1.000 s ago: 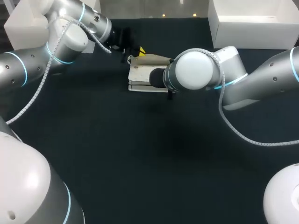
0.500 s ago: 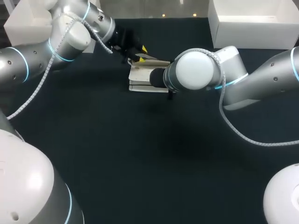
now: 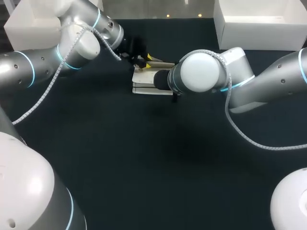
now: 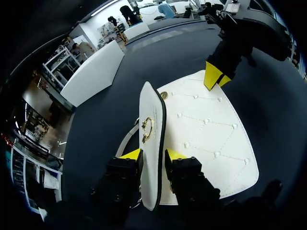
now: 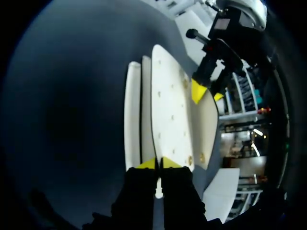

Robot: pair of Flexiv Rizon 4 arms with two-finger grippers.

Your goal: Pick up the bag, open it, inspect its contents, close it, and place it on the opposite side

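Observation:
The white quilted bag [image 3: 144, 82] lies at the back middle of the dark table. In the left wrist view its flap [image 4: 151, 125], white with a black edge and a gold ring clasp, stands up from the body [image 4: 206, 129]. My left gripper [image 4: 153, 155] is shut on that flap, one yellow tip on each side; in the head view it sits at the bag's far edge [image 3: 142, 61]. My right gripper [image 5: 159, 164] is shut on the thin edge of the bag's front panel [image 5: 168, 110]. Its yellow tips [image 4: 214, 76] show at the opposite edge. In the head view my right arm's joint hides it.
A white box [image 3: 259, 21] stands at the back right corner and another white box [image 3: 24, 26] at the back left. The dark tabletop [image 3: 144, 163] stretches in front of the bag.
My left gripper has moved right, onto the bag's far edge, opening and then closing around the flap, which now stands steeper. The right arm and the bag's body have stayed put.

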